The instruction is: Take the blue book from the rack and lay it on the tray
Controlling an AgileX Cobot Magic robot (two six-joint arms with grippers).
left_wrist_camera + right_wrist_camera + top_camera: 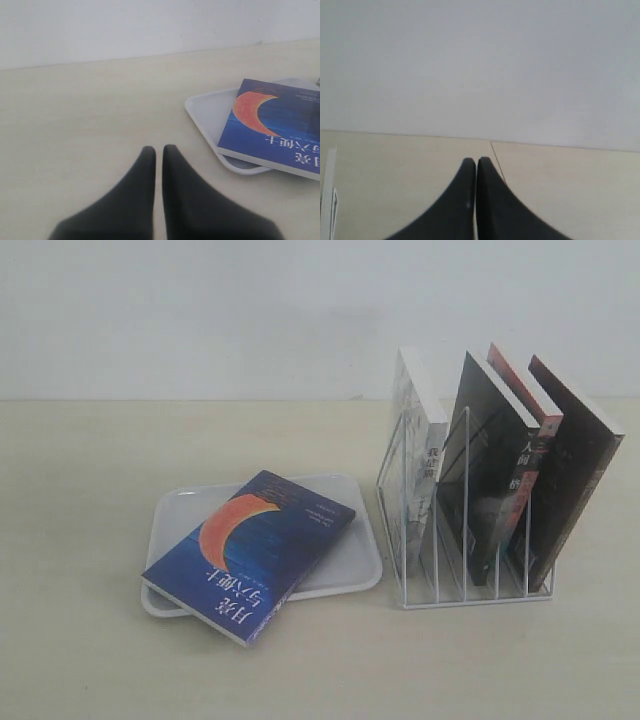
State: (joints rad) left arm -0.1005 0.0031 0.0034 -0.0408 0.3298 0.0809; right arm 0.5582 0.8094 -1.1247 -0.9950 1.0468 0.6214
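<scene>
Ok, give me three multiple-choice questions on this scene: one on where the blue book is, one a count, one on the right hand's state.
1. Where does the blue book lie?
A) upright between other books
B) flat on the tray, one corner overhanging
C) on the floor

2. How many books stand in the rack?
A) two
B) four
C) six

3. The right hand is:
A) shut and empty
B) wide open
C) shut on a book

Answers: 1 B, it rests across the tray, past its edge; 2 B, four lean in the slots; 3 A, its fingers meet with nothing between.
</scene>
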